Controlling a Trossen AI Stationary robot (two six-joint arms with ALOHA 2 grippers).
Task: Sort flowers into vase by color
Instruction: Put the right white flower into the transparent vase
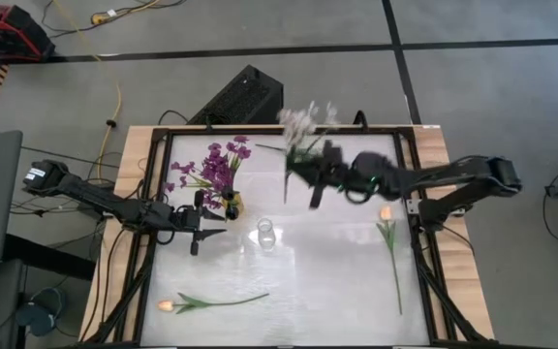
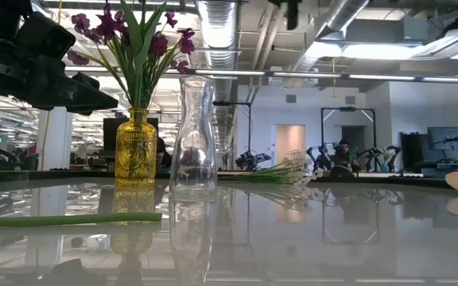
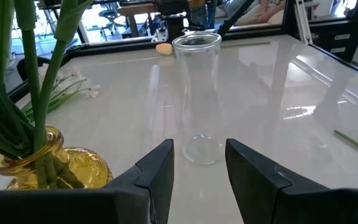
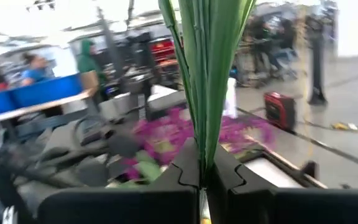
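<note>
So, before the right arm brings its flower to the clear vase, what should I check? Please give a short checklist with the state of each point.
1. Right claw shut on the white flower's stem: ok.
2. Clear vase upright, mouth free: ok.
3. Left claw open, just before the clear vase, not touching it: ok.
4. Yellow vase with purple flowers stands close beside the clear vase: not ok, may be bumped.
5. Stem end pointing down: cannot tell.

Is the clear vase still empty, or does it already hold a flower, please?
Empty. The clear vase stands upright with nothing inside; the left wrist view looks straight through it. The purple flowers sit in the yellow vase beside it.
</note>
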